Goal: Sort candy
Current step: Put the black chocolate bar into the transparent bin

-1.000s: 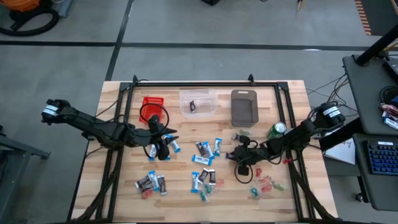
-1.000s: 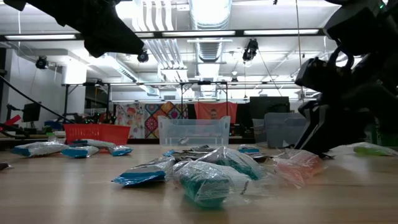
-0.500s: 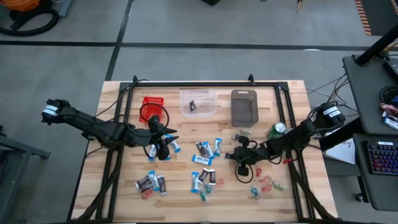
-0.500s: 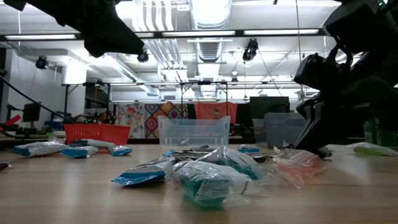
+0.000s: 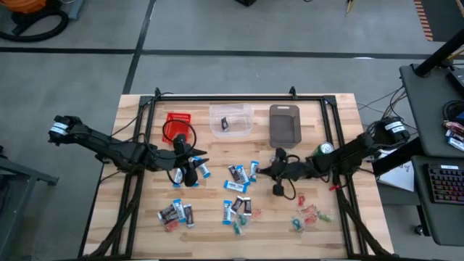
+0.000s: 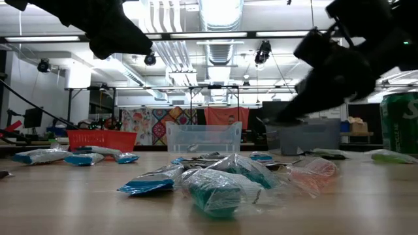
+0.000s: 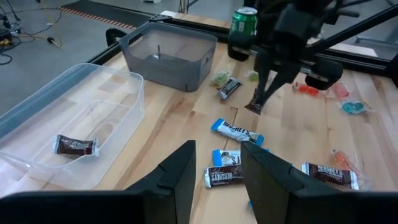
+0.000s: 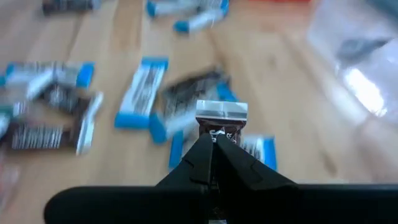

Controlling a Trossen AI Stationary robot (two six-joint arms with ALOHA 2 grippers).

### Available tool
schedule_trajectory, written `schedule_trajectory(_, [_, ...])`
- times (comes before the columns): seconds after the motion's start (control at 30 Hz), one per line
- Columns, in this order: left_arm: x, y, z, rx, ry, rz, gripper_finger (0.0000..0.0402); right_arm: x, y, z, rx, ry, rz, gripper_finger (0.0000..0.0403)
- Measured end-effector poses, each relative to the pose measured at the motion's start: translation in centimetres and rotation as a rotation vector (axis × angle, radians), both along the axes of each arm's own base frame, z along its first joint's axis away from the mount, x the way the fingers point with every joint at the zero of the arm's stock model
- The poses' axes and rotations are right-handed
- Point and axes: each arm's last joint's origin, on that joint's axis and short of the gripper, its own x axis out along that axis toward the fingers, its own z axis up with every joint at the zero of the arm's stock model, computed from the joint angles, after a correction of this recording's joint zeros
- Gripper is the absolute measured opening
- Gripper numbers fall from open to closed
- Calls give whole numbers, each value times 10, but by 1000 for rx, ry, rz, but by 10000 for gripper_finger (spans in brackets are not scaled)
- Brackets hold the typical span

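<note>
Centrally, right hand [image 8: 213,144] pinching dark candy [image 8: 221,122], raised off table [image 5: 341,130]

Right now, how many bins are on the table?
3, in a row along the far edge: a red bin on the left, a clear bin in the middle holding one dark candy, and a grey bin on the right. None looks hidden.

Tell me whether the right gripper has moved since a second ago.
Yes. The right gripper, shut on a dark brown wrapped candy, has moved toward the clear plastic bin.
</note>
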Motion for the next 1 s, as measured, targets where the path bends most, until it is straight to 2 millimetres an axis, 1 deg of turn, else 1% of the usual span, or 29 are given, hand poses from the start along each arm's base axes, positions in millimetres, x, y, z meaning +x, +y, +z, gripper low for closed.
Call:
schedule_trajectory(0.17, [0, 0, 1, -3, -12, 1, 111, 9, -19, 11, -8, -110, -70, 8])
schedule_trajectory(0.27, [1, 0, 3, 12, -36, 20, 111, 24, -33, 32, -57, -215, -107, 8])
schedule_trajectory(0.37, [2, 1, 7, 42, -65, 31, 111, 40, -55, 55, -88, -271, -181, 8])
schedule_trajectory(0.43, [3, 1, 9, 55, -79, 26, 111, 51, -71, 68, -100, -278, -235, 8])
schedule_trajectory(0.57, [3, 0, 9, 59, -82, 23, 111, 68, -106, 81, -114, -193, -339, 8])
schedule_trajectory(0.63, [3, 0, 8, 59, -77, 22, 111, 73, -121, 80, -115, -141, -381, 9])
schedule_trajectory(0.73, [3, 0, 7, 58, -64, 14, 111, 80, -136, 78, -116, -114, -417, 9])
schedule_trajectory(0.9, [2, 0, 5, 56, -43, 14, 111, 91, -150, 67, -111, -73, -441, 9])
schedule_trajectory(1.0, [1, 1, 3, 40, -29, 23, 111, 98, -155, 61, -71, -56, -443, 13])
